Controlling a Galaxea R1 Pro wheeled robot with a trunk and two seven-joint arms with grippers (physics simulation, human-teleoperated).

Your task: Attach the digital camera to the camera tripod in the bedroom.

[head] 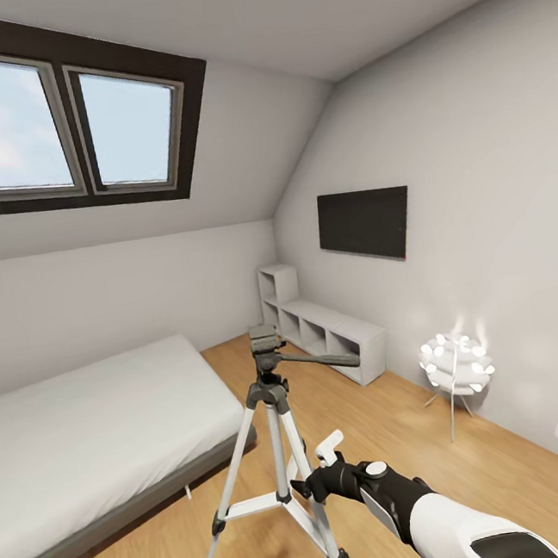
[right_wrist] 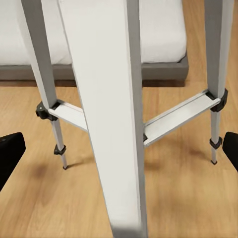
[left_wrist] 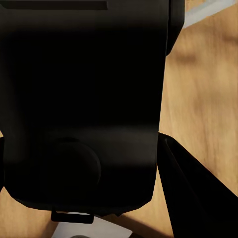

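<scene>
Beside the grey bed (head: 87, 422) stands the camera tripod (head: 277, 452) on the wood floor. The digital camera (left_wrist: 84, 104) sits in the left jaws, low down, so lift it slowly up to the tripod's top. The right gripper (right_wrist: 119, 148) has jaws spread wide around a tripod leg, not touching it.

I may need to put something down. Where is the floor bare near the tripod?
Bare wood floor lies between the tripod, the low shelf and the lamp. It is crowded at the tripod's legs, where the right arm reaches in, and tight between the tripod and the bed.
</scene>
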